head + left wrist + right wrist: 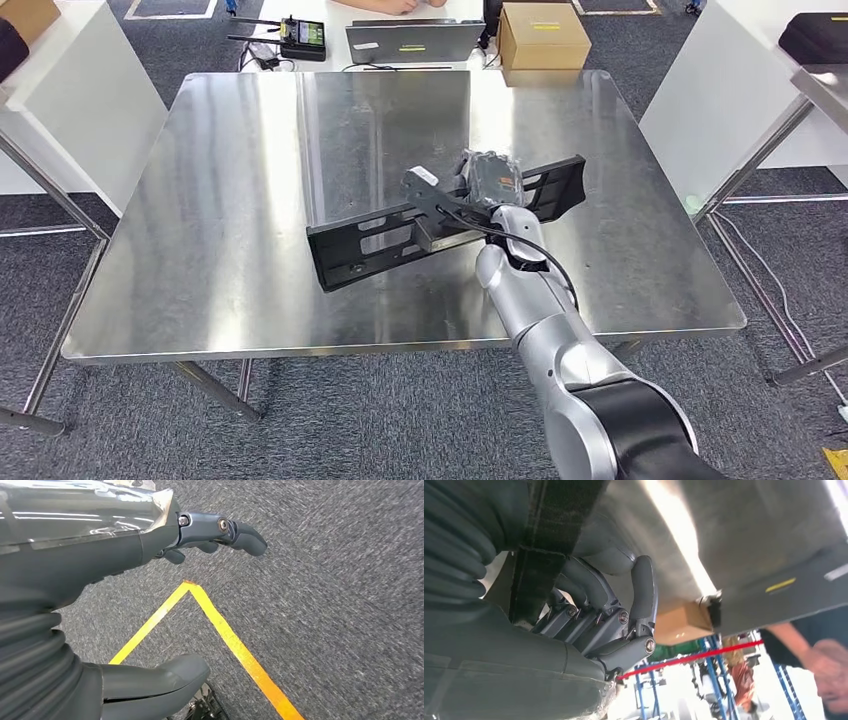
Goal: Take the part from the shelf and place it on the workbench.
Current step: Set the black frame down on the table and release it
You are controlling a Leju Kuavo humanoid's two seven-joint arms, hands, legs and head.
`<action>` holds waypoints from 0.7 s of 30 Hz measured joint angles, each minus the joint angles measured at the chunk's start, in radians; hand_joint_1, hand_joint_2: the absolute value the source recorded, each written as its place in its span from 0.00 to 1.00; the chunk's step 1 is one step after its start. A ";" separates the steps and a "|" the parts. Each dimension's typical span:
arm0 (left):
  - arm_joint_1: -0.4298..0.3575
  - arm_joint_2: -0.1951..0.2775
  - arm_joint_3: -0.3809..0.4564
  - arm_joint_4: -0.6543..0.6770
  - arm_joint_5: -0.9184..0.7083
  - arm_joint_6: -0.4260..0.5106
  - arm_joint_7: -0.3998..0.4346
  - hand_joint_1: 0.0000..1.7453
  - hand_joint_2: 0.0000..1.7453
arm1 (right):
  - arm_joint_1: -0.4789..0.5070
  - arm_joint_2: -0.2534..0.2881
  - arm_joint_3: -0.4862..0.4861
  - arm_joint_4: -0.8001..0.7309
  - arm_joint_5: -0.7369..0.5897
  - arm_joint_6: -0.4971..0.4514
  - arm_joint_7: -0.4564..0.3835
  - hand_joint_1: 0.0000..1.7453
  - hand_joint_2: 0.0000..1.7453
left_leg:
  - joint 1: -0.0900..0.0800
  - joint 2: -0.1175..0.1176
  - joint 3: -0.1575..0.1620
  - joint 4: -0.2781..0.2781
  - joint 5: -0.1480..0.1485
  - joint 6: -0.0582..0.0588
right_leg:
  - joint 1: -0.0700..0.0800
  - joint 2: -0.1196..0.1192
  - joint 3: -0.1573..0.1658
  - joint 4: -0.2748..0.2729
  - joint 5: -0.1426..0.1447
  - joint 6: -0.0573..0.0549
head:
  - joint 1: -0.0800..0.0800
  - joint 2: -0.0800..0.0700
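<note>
A long flat black part (365,245) lies slantwise low over the middle of the steel workbench (230,200); I cannot tell whether it touches the top. My right hand (488,178) grips it near its right end, arm reaching in from the lower right. In the right wrist view the fingers (604,620) curl around the black part (549,540). My left hand (125,555) hangs over grey carpet, its thumb and fingers apart with nothing between them.
Beyond the workbench's far edge sit a cardboard box (543,35), a grey laptop (415,40) and a black device with antennas (300,38). White tables flank it on the left (80,110) and right (720,90). Yellow tape (225,635) marks the floor. A person (819,665) stands beyond.
</note>
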 joint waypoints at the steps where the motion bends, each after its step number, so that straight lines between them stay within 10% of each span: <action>1: 0.000 -0.001 0.000 0.000 0.000 0.006 -0.001 0.00 1.00 | 0.003 0.007 0.003 0.004 0.007 0.004 0.002 1.00 1.00 | 0.000 0.000 0.000 0.000 0.000 0.001 | 0.000 0.000 0.001 -0.001 0.001 0.001 | 0.000 0.000; 21: 0.007 -0.005 -0.025 0.000 -0.050 0.050 -0.029 0.00 1.00 | -0.010 -0.044 -0.020 0.030 -0.004 -0.085 0.054 1.00 1.00 | 0.001 0.001 0.001 0.000 0.000 0.004 | 0.002 0.000 0.001 -0.003 0.004 0.008 | 0.000 0.000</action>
